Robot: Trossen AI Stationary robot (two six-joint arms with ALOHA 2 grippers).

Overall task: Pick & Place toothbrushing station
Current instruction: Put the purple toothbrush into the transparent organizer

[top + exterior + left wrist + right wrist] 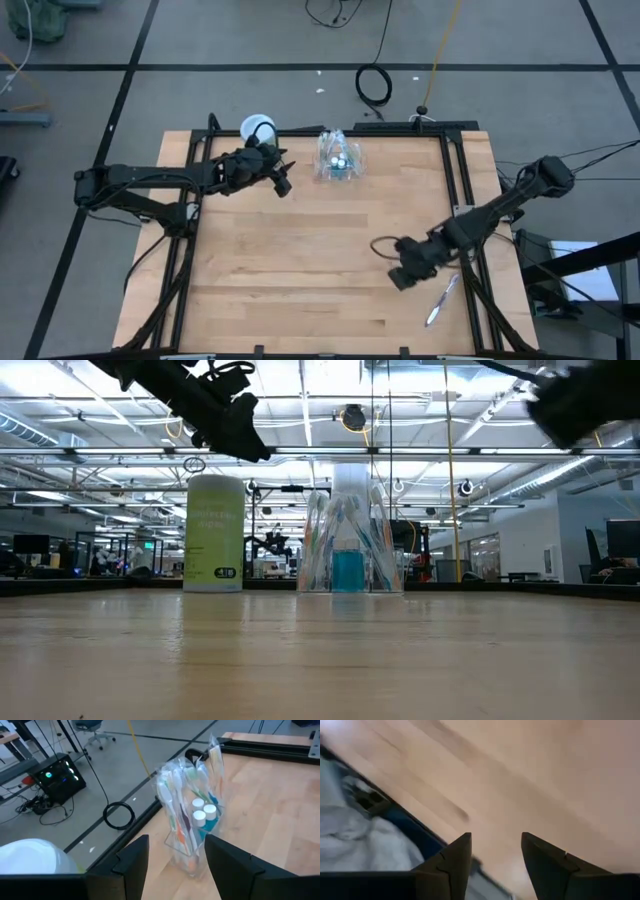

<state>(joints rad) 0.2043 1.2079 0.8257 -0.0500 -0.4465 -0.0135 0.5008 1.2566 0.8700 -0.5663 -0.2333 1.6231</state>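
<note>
A clear holder of wrapped toothbrushes (337, 157) stands upright at the table's (300, 280) far edge, the open, empty left gripper (283, 181) beside it and the right gripper (398, 274) open, well apart.

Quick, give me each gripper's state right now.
Left gripper: open, empty, facing the clear holder of wrapped toothbrushes.
Right gripper: open, empty, over bare table.

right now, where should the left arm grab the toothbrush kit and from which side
Probably around the middle of the toothbrushing station, coming level from the left gripper's side. The clear holder stands upright, wrapped brushes and small blue bottles inside, so the open fingers could close across its width. The crinkled wrappers on top look too loose to hold. The right gripper is moving, well apart.
</note>
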